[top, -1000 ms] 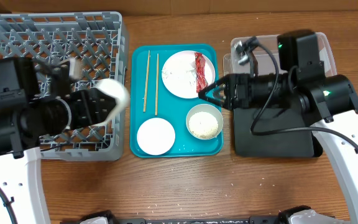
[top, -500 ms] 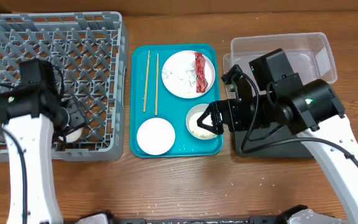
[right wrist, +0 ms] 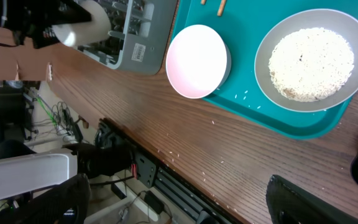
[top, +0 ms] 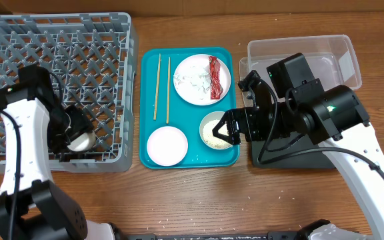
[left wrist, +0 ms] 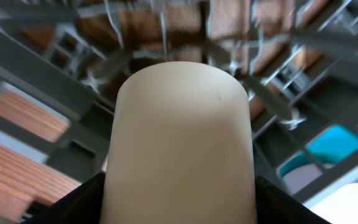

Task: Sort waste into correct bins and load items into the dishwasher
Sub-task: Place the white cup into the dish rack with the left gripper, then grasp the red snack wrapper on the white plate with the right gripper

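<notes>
My left gripper (top: 74, 137) is opening around the small white cup (top: 81, 141) low inside the grey dish rack (top: 59, 53), near its front right corner. The cup (left wrist: 182, 137) fills the left wrist view between my fingers (left wrist: 179, 208). My right gripper (top: 223, 129) is open and empty, high above the grey-green bowl (top: 212, 135) of rice (right wrist: 309, 62). The pink bowl (top: 167, 145) sits front left on the tray, also in the right wrist view (right wrist: 197, 60). The white plate (top: 191, 85) holds a red wrapper (top: 216, 77) and white tissue (top: 193, 78). Two chopsticks (top: 157, 87) lie on the left.
The dishes sit on a teal tray (top: 151, 160) in the middle. A clear tub (top: 332, 53) stands at the back right, with a black tray (top: 292, 159) in front of it, partly under my right arm. Loose rice grains (right wrist: 213, 121) dot the table front.
My left gripper has carried the cup from above the rack's right edge down into the rack. My right gripper has moved from beside the plate to over the rice bowl.
</notes>
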`<state>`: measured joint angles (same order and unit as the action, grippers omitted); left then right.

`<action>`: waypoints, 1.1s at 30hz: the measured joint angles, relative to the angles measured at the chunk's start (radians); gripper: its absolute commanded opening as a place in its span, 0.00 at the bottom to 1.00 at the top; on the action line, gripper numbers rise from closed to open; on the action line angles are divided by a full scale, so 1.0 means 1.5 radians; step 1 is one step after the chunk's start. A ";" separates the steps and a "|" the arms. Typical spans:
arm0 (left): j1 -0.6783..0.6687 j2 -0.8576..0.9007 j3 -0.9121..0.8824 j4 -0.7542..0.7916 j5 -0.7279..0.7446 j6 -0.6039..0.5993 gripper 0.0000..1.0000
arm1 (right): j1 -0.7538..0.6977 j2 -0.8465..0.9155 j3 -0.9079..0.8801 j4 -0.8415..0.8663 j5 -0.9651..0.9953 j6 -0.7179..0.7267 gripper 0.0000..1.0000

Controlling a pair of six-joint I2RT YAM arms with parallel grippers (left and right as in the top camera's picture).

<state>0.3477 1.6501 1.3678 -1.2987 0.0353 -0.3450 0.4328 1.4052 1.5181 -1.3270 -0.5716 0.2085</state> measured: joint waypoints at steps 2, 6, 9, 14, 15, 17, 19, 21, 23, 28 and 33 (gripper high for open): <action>0.000 0.013 -0.005 -0.006 0.008 0.000 1.00 | 0.000 0.000 0.000 -0.001 0.000 0.000 0.95; 0.002 0.021 -0.006 -0.009 0.019 -0.005 1.00 | 0.000 0.000 0.000 -0.001 0.000 -0.001 1.00; 0.005 0.022 0.016 -0.046 0.041 0.011 0.88 | 0.000 0.000 0.000 0.001 0.000 0.000 1.00; 0.005 0.021 0.151 -0.142 0.111 0.087 0.82 | 0.000 0.000 0.000 0.031 0.003 -0.002 0.91; 0.005 0.018 0.182 -0.155 0.123 0.102 0.83 | 0.000 0.000 0.000 0.043 0.006 -0.002 0.91; 0.003 -0.004 0.237 -0.170 0.148 0.130 0.85 | 0.000 0.001 0.000 0.055 0.022 0.003 0.91; -0.004 -0.041 0.273 -0.172 0.165 0.149 0.86 | 0.001 0.005 0.000 0.061 0.048 0.009 0.91; -0.020 -0.095 0.296 -0.166 0.179 0.163 0.88 | 0.007 0.020 0.000 0.072 0.091 0.015 0.91; -0.042 -0.158 0.307 -0.151 0.188 0.169 0.92 | 0.019 0.043 0.000 0.083 0.132 0.018 0.91; -0.077 -0.292 0.320 -0.148 0.204 0.183 1.00 | 0.061 0.150 0.000 0.145 0.203 0.014 0.89; -0.078 -0.362 0.323 -0.164 0.204 0.183 1.00 | 0.070 0.241 0.001 0.243 0.254 -0.005 0.85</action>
<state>0.2302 1.1072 1.8530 -1.5444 0.3416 -0.0704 0.5381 1.7668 1.5192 -0.9627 -0.1902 0.2012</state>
